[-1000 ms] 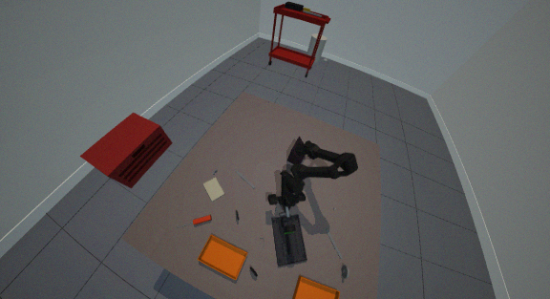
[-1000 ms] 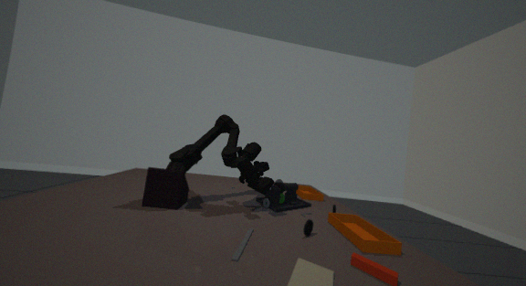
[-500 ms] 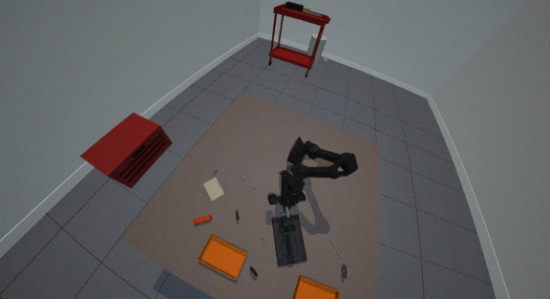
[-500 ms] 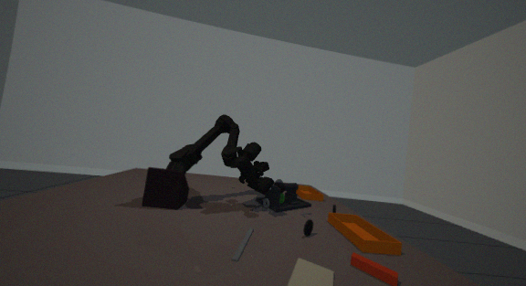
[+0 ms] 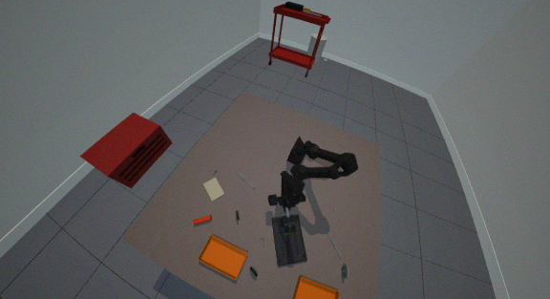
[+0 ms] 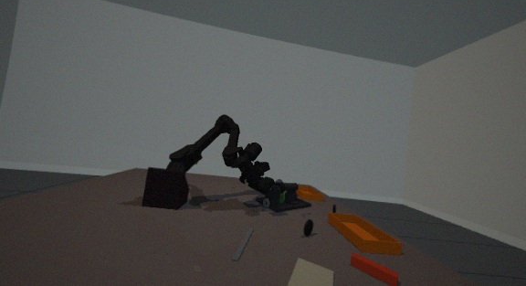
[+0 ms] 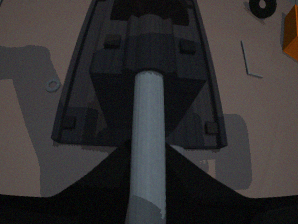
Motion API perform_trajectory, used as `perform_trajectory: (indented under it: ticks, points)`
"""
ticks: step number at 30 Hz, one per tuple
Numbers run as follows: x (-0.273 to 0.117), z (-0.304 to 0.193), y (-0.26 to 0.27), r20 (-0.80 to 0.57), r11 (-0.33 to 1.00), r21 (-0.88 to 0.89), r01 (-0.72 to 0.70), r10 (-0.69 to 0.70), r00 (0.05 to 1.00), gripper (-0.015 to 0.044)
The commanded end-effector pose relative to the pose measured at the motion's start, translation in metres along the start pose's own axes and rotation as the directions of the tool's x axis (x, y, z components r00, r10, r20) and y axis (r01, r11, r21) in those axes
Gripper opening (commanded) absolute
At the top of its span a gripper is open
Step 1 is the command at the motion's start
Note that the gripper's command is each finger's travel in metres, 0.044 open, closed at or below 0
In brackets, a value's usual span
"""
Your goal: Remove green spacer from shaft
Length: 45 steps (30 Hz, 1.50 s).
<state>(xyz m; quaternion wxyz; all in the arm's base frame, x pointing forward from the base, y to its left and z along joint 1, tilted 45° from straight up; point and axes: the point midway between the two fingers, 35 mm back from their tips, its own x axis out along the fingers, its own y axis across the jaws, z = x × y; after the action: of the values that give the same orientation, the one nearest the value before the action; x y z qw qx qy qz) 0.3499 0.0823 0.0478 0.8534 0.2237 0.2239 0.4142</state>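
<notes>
The dark housing fixture [image 5: 297, 249] [image 6: 299, 204] [image 7: 212, 100] lies on the table in front of the arm. My gripper [image 5: 286, 208] [image 6: 270, 189] [image 7: 144, 147] is shut on the pale grey shaft [image 5: 287, 212] [image 7: 149, 107], which runs straight from between the fingers into the fixture's near block [image 7: 107, 62]. The green spacer [image 5: 288, 234] [image 6: 281, 197] shows as a small patch between the dark blocks, low by the base in the exterior view. I cannot tell whether it is on the shaft. It is hidden in the wrist view; other spacers are too dark to make out.
Orange trays [image 5: 222, 258] [image 5: 316, 289] [image 6: 365, 234] lie beyond and beside the fixture. A black ring [image 6: 309, 227] [image 7: 262, 6], a hex key [image 7: 245, 59], a small washer [image 7: 53, 85], a red-orange block [image 5: 202, 220] and a cream pad [image 5: 214, 189] lie around it.
</notes>
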Motion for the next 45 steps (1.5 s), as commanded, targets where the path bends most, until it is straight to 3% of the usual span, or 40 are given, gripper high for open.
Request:
perform_trajectory:
  ticks: [1, 45]
  points:
    - [0.001, 0.002, 0.000, 0.001, 1.000, 0.000, -0.001, 0.001, 1.000, 0.0000]
    - [0.011, 0.012, 0.000, 0.002, 1.000, 0.000, -0.001, 0.001, 1.000, 0.0000]
